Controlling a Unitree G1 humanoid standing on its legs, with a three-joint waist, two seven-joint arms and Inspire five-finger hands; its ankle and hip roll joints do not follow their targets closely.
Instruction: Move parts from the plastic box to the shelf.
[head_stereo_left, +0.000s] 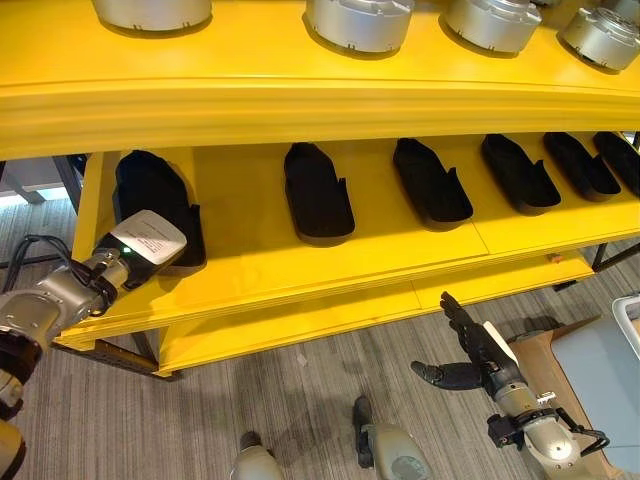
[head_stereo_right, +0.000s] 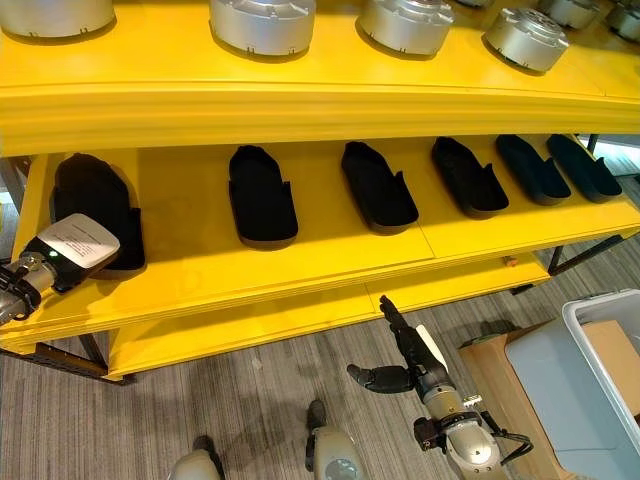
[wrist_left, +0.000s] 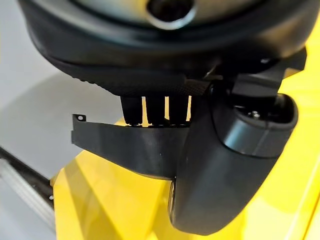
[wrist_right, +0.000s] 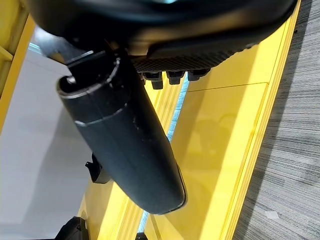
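Our left hand (head_stereo_left: 140, 245), fingers hidden, seats a black part (head_stereo_left: 155, 205) on the shelf (head_stereo_left: 300, 270); we release gently, right hand (head_stereo_left: 470, 350) spread

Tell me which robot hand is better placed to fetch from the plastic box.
Right. The right robot hand hangs open and empty near the pale plastic box; the left robot hand grips a black moulded part on the yellow shelf.

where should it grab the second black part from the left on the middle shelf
Probably by its long side walls, near the closed end facing the shelf's front edge. The black part lies lengthwise front to back, so the open right hand could reach straight in from the front.
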